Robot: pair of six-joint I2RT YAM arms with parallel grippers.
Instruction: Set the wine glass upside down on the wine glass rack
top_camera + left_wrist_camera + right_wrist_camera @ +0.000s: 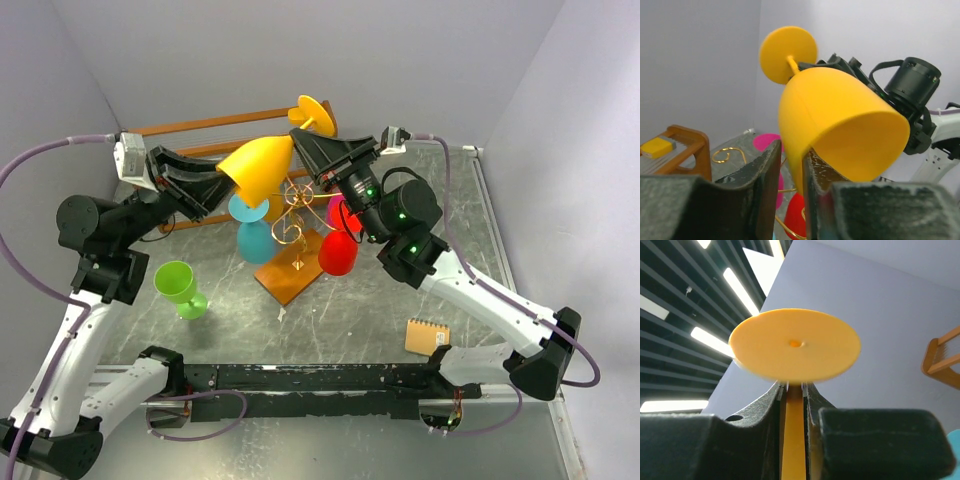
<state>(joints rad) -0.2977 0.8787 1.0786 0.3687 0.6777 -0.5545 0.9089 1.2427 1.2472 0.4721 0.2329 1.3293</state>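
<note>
Though unclear overhead, stem [793,435] between right jaws

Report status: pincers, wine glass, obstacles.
Right pincer shut on yellow plastic wine glass stem. Left pincer shut on its rim. Glass tilted over gold wire rack; blue plastic glass and red plastic glass hang there.

wine glass [258,168] above the wine glass rack [291,270], between left gripper [222,186] and right gripper [306,141]

Bright, even light, soft shadows; ceiling strip lights [740,285] glare; left tool's fingers [765,185] blur close up.
</note>
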